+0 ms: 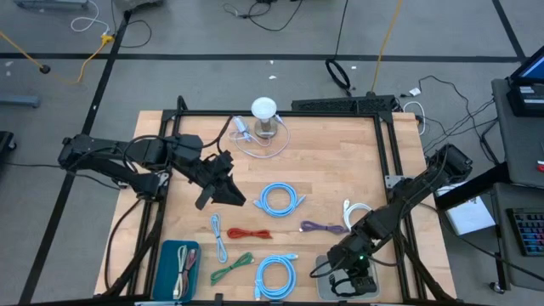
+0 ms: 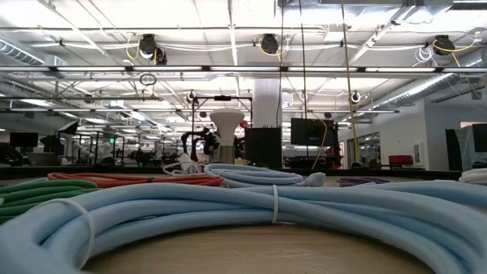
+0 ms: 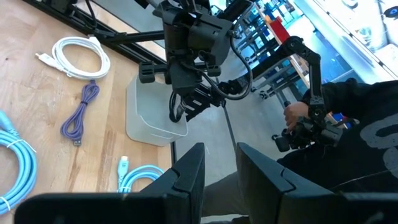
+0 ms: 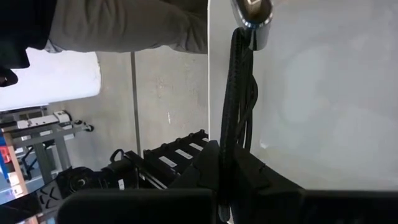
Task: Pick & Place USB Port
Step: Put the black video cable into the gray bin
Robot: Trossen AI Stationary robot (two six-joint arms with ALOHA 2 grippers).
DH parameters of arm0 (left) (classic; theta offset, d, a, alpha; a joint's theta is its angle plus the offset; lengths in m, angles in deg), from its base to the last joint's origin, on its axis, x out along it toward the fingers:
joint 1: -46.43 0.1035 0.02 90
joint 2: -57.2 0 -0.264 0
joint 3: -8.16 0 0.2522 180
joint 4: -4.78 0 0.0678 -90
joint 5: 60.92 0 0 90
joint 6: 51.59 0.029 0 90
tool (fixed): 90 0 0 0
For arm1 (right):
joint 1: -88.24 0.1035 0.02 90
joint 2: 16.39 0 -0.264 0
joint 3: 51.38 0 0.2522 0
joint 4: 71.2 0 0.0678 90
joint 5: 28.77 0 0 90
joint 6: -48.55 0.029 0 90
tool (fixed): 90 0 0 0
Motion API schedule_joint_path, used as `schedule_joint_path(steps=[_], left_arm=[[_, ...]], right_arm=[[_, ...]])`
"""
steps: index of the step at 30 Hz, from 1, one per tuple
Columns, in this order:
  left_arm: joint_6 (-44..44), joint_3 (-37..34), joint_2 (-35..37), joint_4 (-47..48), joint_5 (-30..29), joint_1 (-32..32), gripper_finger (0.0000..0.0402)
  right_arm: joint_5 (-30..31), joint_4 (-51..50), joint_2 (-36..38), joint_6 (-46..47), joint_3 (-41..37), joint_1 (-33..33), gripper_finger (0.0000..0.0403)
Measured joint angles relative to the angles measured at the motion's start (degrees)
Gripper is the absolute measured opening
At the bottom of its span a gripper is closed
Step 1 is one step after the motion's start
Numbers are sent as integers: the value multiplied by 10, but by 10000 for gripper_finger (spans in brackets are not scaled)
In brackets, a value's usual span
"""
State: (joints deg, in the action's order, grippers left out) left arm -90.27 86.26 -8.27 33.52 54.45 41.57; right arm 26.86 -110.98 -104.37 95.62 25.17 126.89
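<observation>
A black USB cable (image 4: pixel 235 93) with a metal plug (image 4: pixel 252 12) is in my right gripper (image 1: pixel 350 270), which is shut on it over the clear bin (image 1: pixel 323 287) at the table's near right edge. The left wrist view shows that gripper (image 3: pixel 186 109) and the black loops (image 3: pixel 179 113) hanging at the bin (image 3: pixel 146 121). My left gripper (image 1: pixel 217 183) is open and raised above the table's left middle, holding nothing; its fingers (image 3: pixel 189 174) point toward the bin. My right gripper pinches the bundled black cable between its two fingers (image 4: pixel 205 168), which come from above and point down into the bin. The strands (image 4: pixel 231 134) run along the fingers, with the metal plug at the far end. The loops hang below the fingers; whether they touch the bin floor I cannot tell.
On the table lie two light blue coils (image 1: pixel 280 200) (image 1: pixel 274 276), a purple cable (image 1: pixel 323 227), a white cable (image 1: pixel 355 210), a red cable (image 1: pixel 248 233), a green cable (image 1: pixel 231 269) and a teal tray (image 1: pixel 167 270) holding cables. A white round stand (image 1: pixel 264 110) sits near the far edge. A person (image 3: pixel 348 130) sits beyond the bin.
</observation>
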Motion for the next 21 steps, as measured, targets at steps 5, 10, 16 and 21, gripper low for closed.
schedule_joint_path(steps=[5,10,16,21], left_arm=[[0,0,0,0,-4,0,93],[-1,0,0,0,-4,0,93],[-4,0,0,0,-4,0,93],[-5,0,0,0,-4,0,93]], right_arm=[[-1,10,0,5,-13,0,1],[-5,56,0,37,-47,0,2],[-3,78,0,43,-65,1,1],[14,77,0,32,-72,1,1]])
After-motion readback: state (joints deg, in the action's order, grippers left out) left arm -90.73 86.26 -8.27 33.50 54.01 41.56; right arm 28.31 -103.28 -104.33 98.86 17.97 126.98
